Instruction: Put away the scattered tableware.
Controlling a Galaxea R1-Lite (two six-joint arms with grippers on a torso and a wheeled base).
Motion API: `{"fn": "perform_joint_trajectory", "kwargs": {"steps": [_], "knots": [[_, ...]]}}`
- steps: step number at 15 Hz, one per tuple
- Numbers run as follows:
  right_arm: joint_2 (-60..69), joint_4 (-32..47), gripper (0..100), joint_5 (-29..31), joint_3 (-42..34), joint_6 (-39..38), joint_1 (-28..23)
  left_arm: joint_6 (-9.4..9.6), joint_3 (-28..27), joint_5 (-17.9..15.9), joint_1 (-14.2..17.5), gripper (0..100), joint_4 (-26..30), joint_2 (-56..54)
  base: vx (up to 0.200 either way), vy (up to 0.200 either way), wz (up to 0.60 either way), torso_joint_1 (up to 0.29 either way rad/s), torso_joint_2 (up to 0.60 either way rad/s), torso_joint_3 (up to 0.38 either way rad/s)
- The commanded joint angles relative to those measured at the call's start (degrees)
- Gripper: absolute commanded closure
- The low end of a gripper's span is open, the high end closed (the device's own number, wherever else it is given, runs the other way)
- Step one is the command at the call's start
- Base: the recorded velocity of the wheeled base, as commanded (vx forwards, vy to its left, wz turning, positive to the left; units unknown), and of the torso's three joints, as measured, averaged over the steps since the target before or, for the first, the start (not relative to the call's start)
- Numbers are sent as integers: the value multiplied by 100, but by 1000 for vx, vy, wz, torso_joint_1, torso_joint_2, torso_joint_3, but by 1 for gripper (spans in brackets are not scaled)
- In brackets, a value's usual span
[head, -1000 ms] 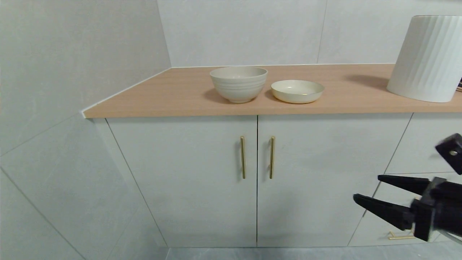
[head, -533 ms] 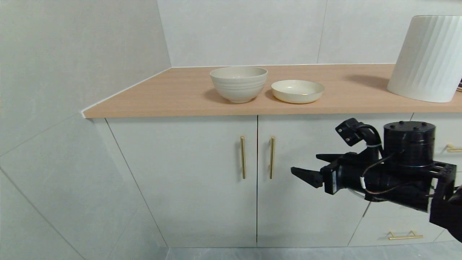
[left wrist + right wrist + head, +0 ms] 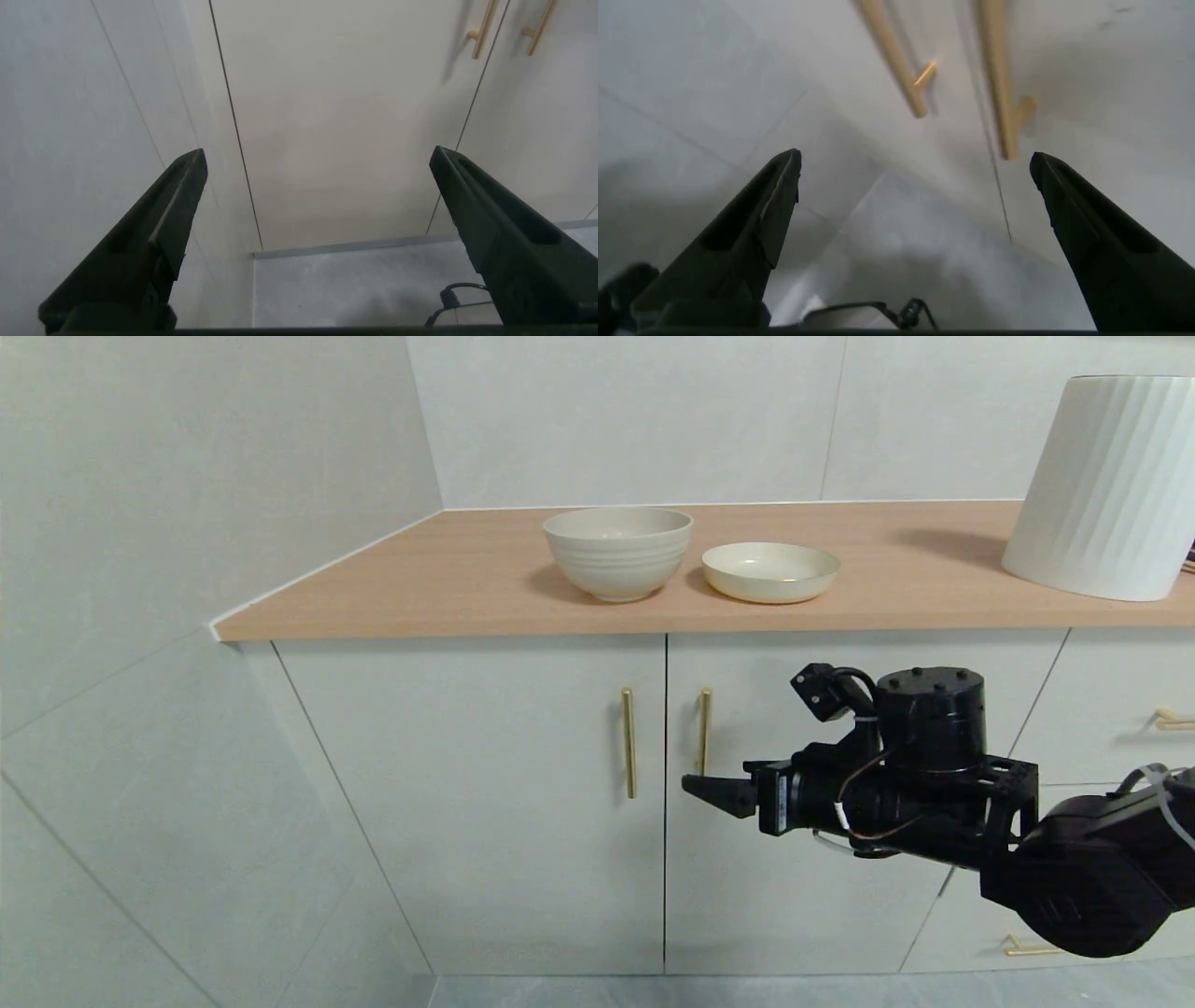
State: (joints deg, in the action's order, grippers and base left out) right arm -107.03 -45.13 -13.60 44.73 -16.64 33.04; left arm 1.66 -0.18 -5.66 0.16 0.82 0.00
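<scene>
your right claw [image 3: 709, 791] sat at the lower middle-right of the head frame, lying sideways, its tip just by the lower end of the right door handle [image 3: 705, 737]; whether it touched, you couldn't tell. from its own wrist camera the fingers [image 3: 771, 224] stood wide apart, nothing between them, with both gold handles ahead. your left claw [image 3: 318, 154] was spread wide too and held nothing, facing the left cabinet door [image 3: 485, 803] low down near the floor [image 3: 374, 289]. the bowl [image 3: 617, 553] and the shallow dish [image 3: 770, 571] stood on the desk [image 3: 448, 579] at upper centre, bowl to the left, close but apart. a ribbed white container [image 3: 1106, 485] stood on the desk at upper right.
</scene>
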Motion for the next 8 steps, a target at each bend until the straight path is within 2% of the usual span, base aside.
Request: {"fn": "perform_joint_trajectory", "kwargs": {"steps": [1,8], "knots": [[-72,-5,0,-11,62,-190,-52,-8,1,3,2,0,-3,0,0,0,0,0,0,0],[-670,-163,0,-55,599,-507,-43,-8,1,3,2,0,-3,0,0,0,0,0,0,0]]}}
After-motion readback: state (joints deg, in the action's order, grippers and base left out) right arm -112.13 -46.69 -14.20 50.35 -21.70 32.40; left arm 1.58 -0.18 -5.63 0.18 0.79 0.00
